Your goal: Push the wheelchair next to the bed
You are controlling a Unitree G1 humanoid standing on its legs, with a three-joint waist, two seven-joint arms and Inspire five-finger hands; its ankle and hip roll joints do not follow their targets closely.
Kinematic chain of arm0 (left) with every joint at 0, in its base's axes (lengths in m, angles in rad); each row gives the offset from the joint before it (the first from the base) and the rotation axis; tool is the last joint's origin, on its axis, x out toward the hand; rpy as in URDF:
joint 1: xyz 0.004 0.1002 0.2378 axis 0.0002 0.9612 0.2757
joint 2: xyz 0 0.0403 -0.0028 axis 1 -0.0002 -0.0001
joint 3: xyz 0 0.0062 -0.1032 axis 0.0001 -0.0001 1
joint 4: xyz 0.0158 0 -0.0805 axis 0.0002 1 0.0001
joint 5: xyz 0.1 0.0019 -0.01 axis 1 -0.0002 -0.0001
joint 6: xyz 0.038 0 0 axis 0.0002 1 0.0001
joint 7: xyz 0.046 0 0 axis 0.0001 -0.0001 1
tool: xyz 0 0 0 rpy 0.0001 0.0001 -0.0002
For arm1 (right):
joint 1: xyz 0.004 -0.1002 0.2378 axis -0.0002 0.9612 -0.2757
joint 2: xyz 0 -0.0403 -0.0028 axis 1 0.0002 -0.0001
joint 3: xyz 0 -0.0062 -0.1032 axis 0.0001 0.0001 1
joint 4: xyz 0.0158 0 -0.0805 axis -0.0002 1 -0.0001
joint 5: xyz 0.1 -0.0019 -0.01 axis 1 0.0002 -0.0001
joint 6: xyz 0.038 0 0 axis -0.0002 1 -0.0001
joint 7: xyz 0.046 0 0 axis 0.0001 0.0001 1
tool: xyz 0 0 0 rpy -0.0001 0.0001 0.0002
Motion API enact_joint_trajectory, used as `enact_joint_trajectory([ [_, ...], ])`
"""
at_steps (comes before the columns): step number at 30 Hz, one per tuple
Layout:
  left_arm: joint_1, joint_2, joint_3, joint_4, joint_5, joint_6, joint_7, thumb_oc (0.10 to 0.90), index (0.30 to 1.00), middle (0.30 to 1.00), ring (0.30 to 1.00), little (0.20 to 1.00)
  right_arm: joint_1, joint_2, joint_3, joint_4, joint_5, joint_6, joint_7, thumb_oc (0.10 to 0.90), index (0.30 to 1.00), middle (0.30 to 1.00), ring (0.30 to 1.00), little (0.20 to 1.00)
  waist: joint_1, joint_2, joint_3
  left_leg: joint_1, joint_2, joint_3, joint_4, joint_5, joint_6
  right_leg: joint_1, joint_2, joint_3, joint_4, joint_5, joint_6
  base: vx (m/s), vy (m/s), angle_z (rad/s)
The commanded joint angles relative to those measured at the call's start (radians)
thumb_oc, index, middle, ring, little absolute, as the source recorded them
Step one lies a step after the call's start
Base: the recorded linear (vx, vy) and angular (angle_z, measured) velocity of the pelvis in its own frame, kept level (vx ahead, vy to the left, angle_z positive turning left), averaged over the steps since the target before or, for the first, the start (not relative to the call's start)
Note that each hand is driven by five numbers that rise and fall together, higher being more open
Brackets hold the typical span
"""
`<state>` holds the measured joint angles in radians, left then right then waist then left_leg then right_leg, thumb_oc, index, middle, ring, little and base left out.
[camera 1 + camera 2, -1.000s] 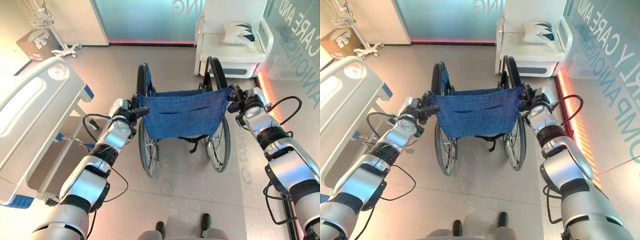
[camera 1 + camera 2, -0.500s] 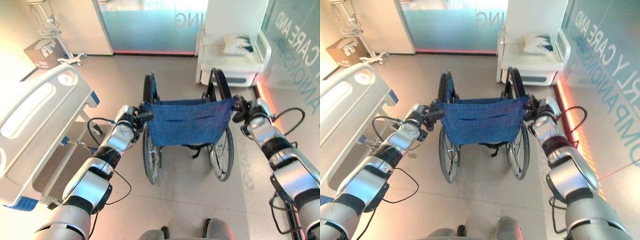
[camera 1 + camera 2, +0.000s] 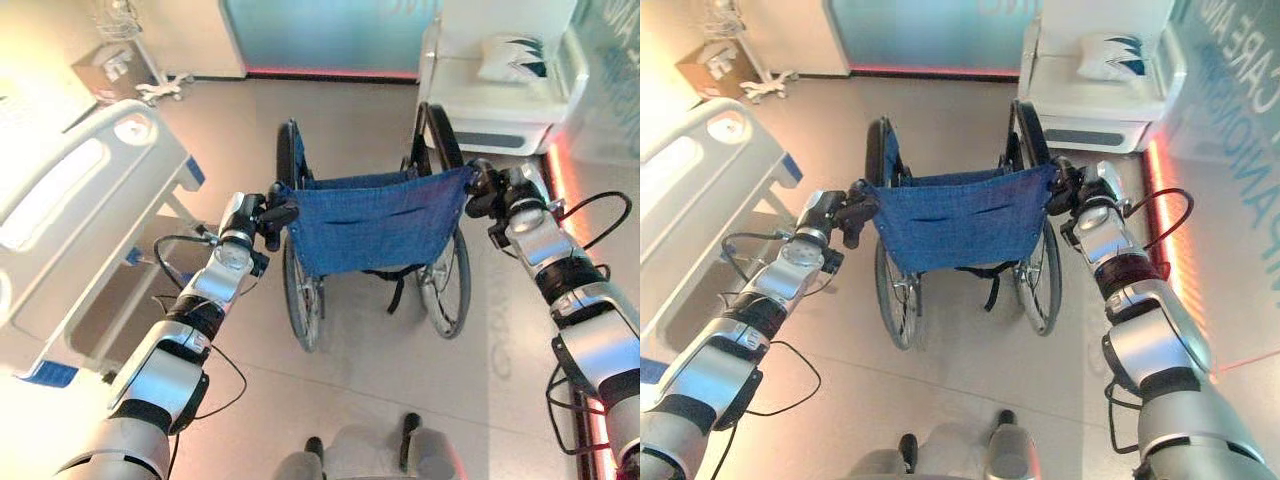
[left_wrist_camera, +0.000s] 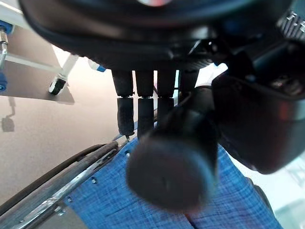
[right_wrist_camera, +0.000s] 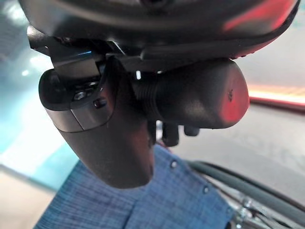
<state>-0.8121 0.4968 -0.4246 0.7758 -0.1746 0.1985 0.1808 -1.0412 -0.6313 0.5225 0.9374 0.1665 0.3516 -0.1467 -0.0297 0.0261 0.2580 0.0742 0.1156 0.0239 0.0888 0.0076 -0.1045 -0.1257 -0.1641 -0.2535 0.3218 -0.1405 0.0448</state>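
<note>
Two dark hands are locked onto the wheelchair (image 3: 370,230) from behind, one at each push handle. The left hand (image 3: 262,212) has its fingers (image 4: 140,107) curled over the left push handle (image 4: 169,164), whose round black end shows large in the left wrist view with the thumb closing on it from the other side. The right hand (image 3: 490,190) is wrapped the same way round the right push handle (image 5: 200,100); in the right wrist view the thumb lies along the grip and the fingers (image 5: 171,136) hook under it.

The wheelchair stands in the middle of the floor (image 3: 380,400), its blue fabric backrest (image 3: 960,215) stretched between the two handles and facing the robot, its big spoked wheels (image 3: 300,300) touching the floor to either side. It points toward the far glass wall (image 3: 930,30).

Off to the robot's left stands the bed (image 3: 70,200), white with a rounded end board and blue corner pieces, its frame on castors. The wheelchair is near it but apart, with a strip of bare floor between the left wheel and the bed's frame. Beyond the wheelchair on the right sits a white armchair (image 3: 500,90) with a patterned cushion (image 3: 510,58) on its seat. A cardboard box (image 3: 715,65) and a wheeled stand (image 3: 765,85) are in the far left corner.
</note>
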Motion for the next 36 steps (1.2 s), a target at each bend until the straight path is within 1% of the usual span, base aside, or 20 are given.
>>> enact_joint_trajectory([
  [1, 0.043, -0.031, -0.087, 0.069, -0.001, 0.015, -0.041, 0.4, 0.3, 0.3, 0.3, 0.3, -0.023, 0.055, 0.069, -0.055, 0.05, -0.141, 0.094, 0.4, 0.3, 0.3, 0.3, 0.3, -0.022, -0.077, -0.04, 0.122, 0.017, 0.084, 0.262, 0.023, 0.007, 0.009, 0.005, -0.012, -0.227, 0.25, -0.007, 0.3, -0.228, 0.33],
  [3, 0.044, -0.03, -0.084, 0.068, 0.01, 0.013, -0.043, 0.4, 0.3, 0.3, 0.3, 0.3, -0.017, 0.051, 0.066, -0.062, 0.059, -0.136, 0.089, 0.4, 0.3, 0.3, 0.3, 0.3, -0.006, -0.083, -0.038, 0.056, 0.012, 0.091, 0.285, 0.051, 0.008, 0.05, 0.023, -0.025, -0.248, 0.231, -0.022, 0.27, -0.169, 0.18],
  [4, 0.042, -0.028, -0.083, 0.059, 0.017, 0.018, -0.045, 0.4, 0.3, 0.3, 0.3, 0.3, -0.02, 0.055, 0.071, -0.064, 0.058, -0.132, 0.084, 0.4, 0.3, 0.3, 0.3, 0.3, 0.021, -0.085, -0.02, -0.006, -0.032, 0.072, 0.292, 0.02, 0.025, 0.086, 0.039, -0.011, -0.255, 0.219, -0.022, 0.31, -0.136, 0.16],
  [6, 0.042, -0.025, -0.077, 0.036, 0.03, 0.027, -0.036, 0.4, 0.3, 0.3, 0.3, 0.3, -0.042, 0.074, 0.079, -0.054, 0.053, -0.124, 0.076, 0.4, 0.3, 0.3, 0.3, 0.3, 0.057, -0.088, 0.01, -0.107, -0.076, 0.093, 0.243, 0.039, 0.039, 0.14, 0.064, 0.015, -0.271, 0.199, -0.019, 0.36, -0.131, -0.13],
  [9, 0.045, -0.029, -0.081, 0.009, 0.027, 0.041, -0.019, 0.4, 0.3, 0.3, 0.3, 0.3, -0.049, 0.098, 0.083, -0.063, 0.046, -0.108, 0.053, 0.4, 0.3, 0.3, 0.3, 0.3, 0.107, -0.073, 0.05, -0.233, -0.101, 0.106, 0.192, 0.099, 0.031, 0.211, 0.097, 0.041, -0.29, 0.174, -0.023, 0.33, -0.052, -0.29],
  [11, 0.069, -0.013, -0.081, -0.032, 0.014, 0.065, -0.007, 0.4, 0.3, 0.3, 0.3, 0.3, -0.053, 0.117, 0.084, -0.06, 0.03, -0.102, 0.063, 0.4, 0.3, 0.3, 0.3, 0.3, 0.171, -0.039, 0.071, -0.375, -0.093, 0.064, 0.056, 0.263, 0.002, 0.29, 0.146, 0.091, -0.314, 0.15, -0.036, 0.59, 0.046, -0.28],
  [13, 0.095, 0.024, -0.07, -0.073, -0.003, 0.078, -0.011, 0.4, 0.3, 0.3, 0.3, 0.3, -0.061, 0.113, 0.085, -0.043, 0.02, -0.117, 0.095, 0.4, 0.3, 0.3, 0.3, 0.3, 0.207, -0.033, 0.076, -0.399, -0.088, 0.036, -0.034, 0.307, -0.001, 0.327, 0.148, 0.123, -0.314, 0.134, -0.039, 0.61, 0.159, -0.74],
  [15, 0.107, 0.048, -0.063, -0.094, -0.013, 0.081, -0.02, 0.4, 0.3, 0.3, 0.3, 0.3, -0.063, 0.106, 0.083, -0.027, 0.015, -0.134, 0.118, 0.4, 0.3, 0.3, 0.3, 0.3, 0.215, -0.024, 0.072, -0.387, -0.077, 0.051, -0.061, 0.307, 0.002, 0.339, 0.148, 0.124, -0.3, 0.111, -0.041, 0.5, 0.191, -0.96],
  [16, 0.123, 0.073, -0.056, -0.113, -0.024, 0.071, -0.03, 0.4, 0.3, 0.3, 0.3, 0.3, -0.057, 0.095, 0.082, -0.02, 0.004, -0.15, 0.133, 0.4, 0.3, 0.3, 0.3, 0.3, 0.215, -0.005, 0.06, -0.367, -0.06, 0.083, -0.044, 0.299, 0.008, 0.347, 0.152, 0.109, -0.264, 0.064, -0.047, 0.47, 0.212, -0.71],
  [18, 0.128, 0.092, -0.047, -0.118, -0.026, 0.065, -0.036, 0.4, 0.3, 0.3, 0.3, 0.3, -0.047, 0.1, 0.084, 0.0, 0.0, -0.172, 0.136, 0.4, 0.3, 0.3, 0.3, 0.3, 0.219, 0.006, 0.042, -0.345, -0.061, 0.11, -0.015, 0.238, 0.032, 0.347, 0.149, 0.1, -0.207, 0.012, -0.049, 0.47, 0.204, -0.55],
  [19, 0.129, 0.093, -0.047, -0.118, -0.026, 0.064, -0.035, 0.4, 0.3, 0.3, 0.3, 0.3, -0.046, 0.102, 0.084, 0.003, 0.002, -0.174, 0.136, 0.4, 0.3, 0.3, 0.3, 0.3, 0.221, 0.005, 0.04, -0.343, -0.063, 0.113, -0.01, 0.228, 0.035, 0.345, 0.147, 0.101, -0.199, 0.006, -0.048, 0.52, 0.179, -0.36],
  [20, 0.129, 0.085, -0.045, -0.099, -0.014, 0.064, -0.044, 0.4, 0.3, 0.3, 0.3, 0.3, -0.02, 0.124, 0.072, 0.018, 0.006, -0.182, 0.135, 0.4, 0.3, 0.3, 0.3, 0.3, 0.23, -0.003, 0.019, -0.347, -0.081, 0.119, 0.065, 0.147, 0.069, 0.354, 0.126, 0.087, -0.152, -0.034, -0.04, 0.41, 0.125, -0.19],
  [22, 0.124, 0.085, -0.049, -0.082, 0.022, 0.065, -0.069, 0.4, 0.3, 0.3, 0.3, 0.3, 0.003, 0.143, 0.081, 0.022, 0.008, -0.188, 0.116, 0.4, 0.3, 0.3, 0.3, 0.3, 0.249, -0.015, -0.001, -0.345, -0.094, 0.115, 0.105, 0.106, 0.095, 0.37, 0.092, 0.069, -0.1, -0.058, -0.016, 0.58, 0.19, -0.01],
  [24, 0.105, 0.089, -0.058, -0.049, 0.036, 0.056, -0.081, 0.4, 0.3, 0.3, 0.3, 0.3, 0.015, 0.163, 0.063, 0.027, -0.009, -0.199, 0.115, 0.4, 0.3, 0.3, 0.3, 0.3, 0.262, -0.028, -0.019, -0.313, -0.124, 0.102, 0.088, 0.095, 0.119, 0.375, 0.045, 0.041, 0.014, -0.018, 0.027, 0.5, 0.198, -0.1],
  [27, 0.077, 0.086, -0.069, -0.029, 0.057, 0.057, -0.087, 0.4, 0.3, 0.3, 0.3, 0.3, 0.02, 0.168, 0.057, 0.02, -0.012, -0.204, 0.105, 0.4, 0.3, 0.3, 0.3, 0.3, 0.273, -0.038, -0.042, -0.303, -0.145, 0.114, 0.062, 0.09, 0.136, 0.387, 0.041, 0.033, 0.09, 0.048, 0.056, 0.36, 0.149, -0.14],
  [28, 0.074, 0.081, -0.084, -0.032, 0.058, 0.063, -0.079, 0.4, 0.3, 0.3, 0.3, 0.3, 0.037, 0.165, 0.054, -0.002, -0.008, -0.198, 0.101, 0.4, 0.3, 0.3, 0.3, 0.3, 0.267, -0.051, -0.059, -0.273, -0.167, 0.116, 0.044, 0.075, 0.151, 0.353, 0.041, 0.029, 0.16, 0.139, 0.075, 0.46, 0.177, -0.19],
  [30, 0.074, 0.071, -0.085, -0.03, 0.071, 0.071, -0.078, 0.4, 0.3, 0.3, 0.3, 0.3, 0.048, 0.164, 0.047, -0.017, -0.014, -0.192, 0.104, 0.4, 0.3, 0.3, 0.3, 0.3, 0.252, -0.057, -0.063, -0.229, -0.181, 0.117, 0.034, 0.053, 0.158, 0.287, 0.013, 0.011, 0.193, 0.187, 0.08, 0.37, 0.115, -0.12],
  [34, 0.093, 0.04, -0.075, -0.024, 0.112, 0.074, -0.076, 0.4, 0.3, 0.3, 0.3, 0.3, 0.033, 0.166, 0.041, -0.01, -0.021, -0.179, 0.117, 0.4, 0.3, 0.3, 0.3, 0.3, 0.207, -0.03, -0.05, -0.117, -0.174, 0.075, 0.008, 0.03, 0.15, 0.103, -0.016, -0.017, 0.08, 0.206, 0.051, 0.37, -0.02, -0.08],
  [35, 0.092, 0.042, -0.076, -0.026, 0.115, 0.073, -0.077, 0.4, 0.3, 0.3, 0.3, 0.3, 0.027, 0.16, 0.039, -0.013, -0.017, -0.174, 0.12, 0.4, 0.3, 0.3, 0.3, 0.3, 0.196, -0.023, -0.042, -0.091, -0.171, 0.063, 0.001, 0.017, 0.15, 0.047, -0.04, -0.021, 0.056, 0.245, 0.052, 0.37, -0.172, -0.09],
  [36, 0.089, 0.058, -0.076, -0.037, 0.107, 0.074, -0.085, 0.4, 0.3, 0.3, 0.3, 0.3, 0.017, 0.152, 0.038, -0.027, -0.01, -0.154, 0.118, 0.4, 0.3, 0.3, 0.3, 0.3, 0.163, -0.039, -0.01, -0.045, -0.194, 0.04, -0.004, -0.031, 0.158, -0.05, -0.096, 0.0, -0.048, 0.365, 0.083, 0.51, -0.275, 0.09],
])
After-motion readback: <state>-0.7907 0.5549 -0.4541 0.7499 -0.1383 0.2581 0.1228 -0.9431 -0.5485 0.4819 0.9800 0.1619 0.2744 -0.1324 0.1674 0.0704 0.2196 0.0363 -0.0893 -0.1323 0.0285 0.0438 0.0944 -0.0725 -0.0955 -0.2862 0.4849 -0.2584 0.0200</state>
